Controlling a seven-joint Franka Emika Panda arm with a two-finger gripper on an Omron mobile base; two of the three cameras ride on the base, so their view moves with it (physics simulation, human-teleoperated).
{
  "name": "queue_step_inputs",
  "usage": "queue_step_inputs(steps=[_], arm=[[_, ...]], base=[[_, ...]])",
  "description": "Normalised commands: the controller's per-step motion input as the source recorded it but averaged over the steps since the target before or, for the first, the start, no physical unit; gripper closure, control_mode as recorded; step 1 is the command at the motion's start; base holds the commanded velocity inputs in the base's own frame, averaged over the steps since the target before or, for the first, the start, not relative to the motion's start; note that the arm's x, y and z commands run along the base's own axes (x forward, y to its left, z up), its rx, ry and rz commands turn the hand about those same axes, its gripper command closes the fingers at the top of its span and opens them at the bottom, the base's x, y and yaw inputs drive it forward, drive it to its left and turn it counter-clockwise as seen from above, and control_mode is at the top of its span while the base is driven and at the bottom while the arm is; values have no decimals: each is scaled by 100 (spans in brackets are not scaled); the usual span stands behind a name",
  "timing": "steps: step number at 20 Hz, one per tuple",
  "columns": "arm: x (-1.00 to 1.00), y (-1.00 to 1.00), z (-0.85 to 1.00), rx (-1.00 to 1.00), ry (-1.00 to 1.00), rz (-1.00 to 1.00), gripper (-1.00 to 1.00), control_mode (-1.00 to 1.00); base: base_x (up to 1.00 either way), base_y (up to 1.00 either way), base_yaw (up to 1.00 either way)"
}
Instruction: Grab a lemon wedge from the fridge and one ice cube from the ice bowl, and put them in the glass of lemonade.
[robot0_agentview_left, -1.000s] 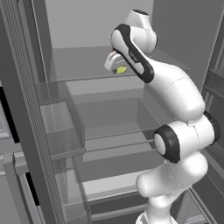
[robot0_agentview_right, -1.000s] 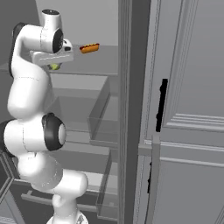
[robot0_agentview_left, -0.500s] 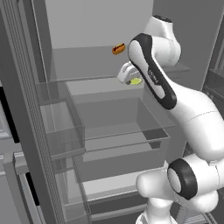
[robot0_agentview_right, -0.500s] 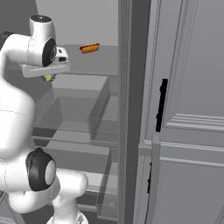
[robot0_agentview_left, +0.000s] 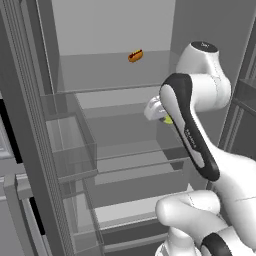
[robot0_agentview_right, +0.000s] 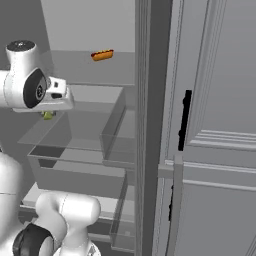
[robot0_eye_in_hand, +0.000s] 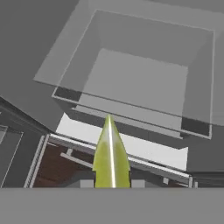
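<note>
Gripper pinches the lemon wedge; in the hand view the yellow-green slice stands up between the two tips, point away from the camera. From the left base view you see the wedge tucked under the wrist, in front of the fridge shelves, not touching any of them. Right base view: wedge hangs just below the hand, outside the clear drawer. Hot dog sits toward the back of the upper shelf, well apart from your hand, so ignore it.

Step in hand, as I judge it: carry the wedge out of the fridge toward the glass of lemonade. Ice cube not yet fetched.

How to do it well:
- Keep the pinch steady; don't loosen. A wedge is thin and likely slick, so it could slide out if you relax.
- Pull straight back out of the opening before you swing. The centre post stands close on the right, and the clear bin on the left door side juts out.
- Watch the elbow; the forearm sits near the shelf front edge.
- Keep the wrist level so the slice doesn't tip sideways in the jaws.
- Swing slowly once free of the fridge front edge.
</note>
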Motion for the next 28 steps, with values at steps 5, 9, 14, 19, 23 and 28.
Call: queue_step_inputs(steps=[5,9,14,19,23,28], arm=[[-83,-48,-17,3,0,-36,100,-100],[-68,-56,0,9,0,-24,100,-100],[-45,-32,-5,6,0,-15,100,-100],[-2,-4,-25,4,0,-7,100,-100],[0,-2,-7,1,0,0,100,-100],[-5,0,0,0,0,0,100,-100]], base=[[0,0,0],[0,0,0],[0,0,0],[0,0,0],[0,0,0],[0,0,0]])
